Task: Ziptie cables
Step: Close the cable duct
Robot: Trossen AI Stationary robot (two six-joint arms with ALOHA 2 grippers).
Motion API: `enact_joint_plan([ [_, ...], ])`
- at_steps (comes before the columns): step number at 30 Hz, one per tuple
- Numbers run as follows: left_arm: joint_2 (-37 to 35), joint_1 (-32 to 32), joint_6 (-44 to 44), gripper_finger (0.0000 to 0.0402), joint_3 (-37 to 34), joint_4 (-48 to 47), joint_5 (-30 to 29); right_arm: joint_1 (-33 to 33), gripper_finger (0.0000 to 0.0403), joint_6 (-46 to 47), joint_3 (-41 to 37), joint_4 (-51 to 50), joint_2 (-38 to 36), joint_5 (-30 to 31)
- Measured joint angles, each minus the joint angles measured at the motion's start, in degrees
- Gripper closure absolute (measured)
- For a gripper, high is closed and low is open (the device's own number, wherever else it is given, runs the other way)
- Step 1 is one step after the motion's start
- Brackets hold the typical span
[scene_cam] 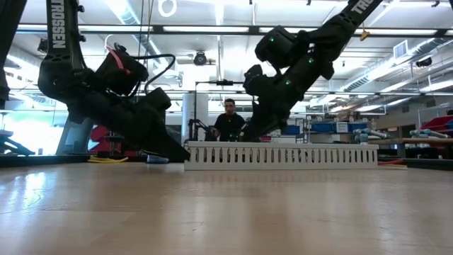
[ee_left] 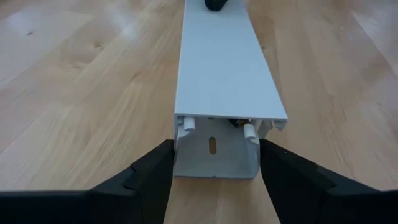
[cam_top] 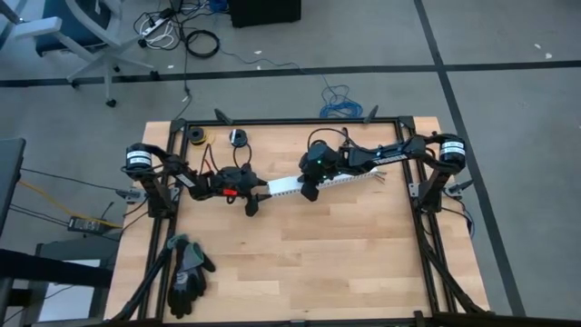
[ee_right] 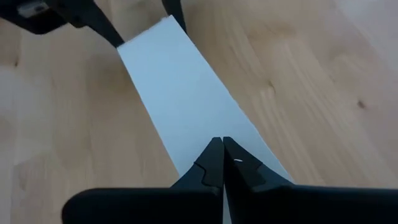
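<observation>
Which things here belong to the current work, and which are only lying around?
In use: white duct; left claw, gripping its end; right claw, shut, on its top.
Lying about: gloves; small roll by the far edge; blue cable on the floor.

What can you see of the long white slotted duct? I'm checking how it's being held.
The white duct is a long plastic channel with a smooth flat lid and comb-like slotted side walls, lying flat on the wooden table. The left gripper straddles its open end, fingers against both side walls. The right gripper, shut, presses down on the lid about a third of the way along from the left gripper.
</observation>
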Motion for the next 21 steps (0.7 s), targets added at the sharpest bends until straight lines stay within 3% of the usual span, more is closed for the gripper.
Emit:
enact_joint_plan([
  [5,0.0,0.0,-0.04,0.0167,-0.09,0.04,-0.04,-0.08,0.0403,1.6,0.02,1.91,2.27,-2.16],
  [11,0.0,0.0,-0.07,0.0167,-0.13,0.06,-0.06,0.01,0.0403,1.55,0.1,12.51,6.81,-5.32],
  [21,0.0,0.0,0.33,0.0167,-0.02,0.04,-0.05,0.48,0.0403,-3.1,-0.15,12.67,-0.02,-5.12],
])
